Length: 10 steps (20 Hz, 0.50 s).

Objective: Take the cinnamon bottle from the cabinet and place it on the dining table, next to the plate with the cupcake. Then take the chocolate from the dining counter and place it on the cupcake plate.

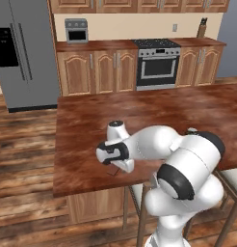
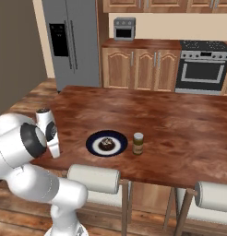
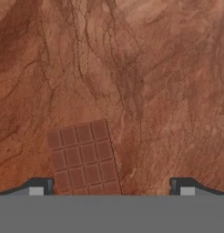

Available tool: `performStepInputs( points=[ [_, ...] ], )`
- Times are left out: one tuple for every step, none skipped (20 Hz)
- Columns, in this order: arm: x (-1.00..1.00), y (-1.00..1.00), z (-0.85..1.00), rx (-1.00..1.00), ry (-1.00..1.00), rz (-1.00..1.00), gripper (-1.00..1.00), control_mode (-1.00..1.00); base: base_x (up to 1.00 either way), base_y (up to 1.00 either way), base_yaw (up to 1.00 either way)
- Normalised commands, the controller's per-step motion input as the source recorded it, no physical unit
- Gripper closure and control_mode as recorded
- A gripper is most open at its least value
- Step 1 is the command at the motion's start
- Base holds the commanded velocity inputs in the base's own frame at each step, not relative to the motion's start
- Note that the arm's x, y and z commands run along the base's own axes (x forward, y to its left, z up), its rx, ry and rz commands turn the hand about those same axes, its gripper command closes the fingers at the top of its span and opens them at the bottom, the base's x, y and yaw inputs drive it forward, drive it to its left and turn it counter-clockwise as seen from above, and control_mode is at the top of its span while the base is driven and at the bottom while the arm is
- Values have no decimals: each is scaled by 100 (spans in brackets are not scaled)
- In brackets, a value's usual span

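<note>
Cinnamon bottle (image 2: 138, 143) already stands upright on the desk (image 2: 180, 124), just beside the plate (image 2: 94, 146) w/ the cupcake (image 2: 106, 144) on it, so first half looks done. Step in hand, by my reading: fetching the chocolate (image 3: 83, 157).

End effector (image 3: 111, 187) hangs over the desk near its front edge, jaws spread wide, nothing between them. From the hand view the chocolate lies flat on the wood, ribbed squares up, sitting toward the left fingertip (image 3: 36, 187) rather than centred; right fingertip has bare wood ahead of it. In the left base view a sliver of the bar (image 1: 112, 171) peeks out under the hand, well apart from the plate side of the desk.

To do it well, I'd say: shift the hand sideways so the bar's narrow width sits midway betw. the tips, square the jaws to its long edges (bar looks a bit skewed rel. to them), then drop straight down till tips nearly touch wood. Bar is thin & flat, so a shallow pinch could slip off or just push it along; go low, close gently, lift straight up before swinging to the plate.
</note>
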Motion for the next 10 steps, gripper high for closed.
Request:
performStepInputs(
  points=[
    [13, 0, -22, 0, 0, 0, -100, -100, 0, 0, 0],
    [12, 0, -22, 0, 0, 0, -100, -100, 0, 0, 0],
    [12, 0, -23, 0, 0, 0, -100, -100, 0, 0, 0],
    [14, 0, -21, 0, 0, 0, -100, -100, 0, 0, 0],
    [15, 0, -19, 0, 0, 0, -100, -100, 0, 0, 0],
    [16, 0, -16, 0, 0, 0, -100, -100, 0, 0, 0],
    [15, 0, -14, 0, 0, 0, -100, -100, 0, 0, 0],
    [14, 0, -17, 0, 0, 0, -100, -100, 0, 0, 0],
    [7, 0, -21, 0, 0, 0, -100, -100, 0, 0, 0],
    [2, 1, -23, 0, 0, 0, -100, -100, 0, 0, 0]
  ],
)
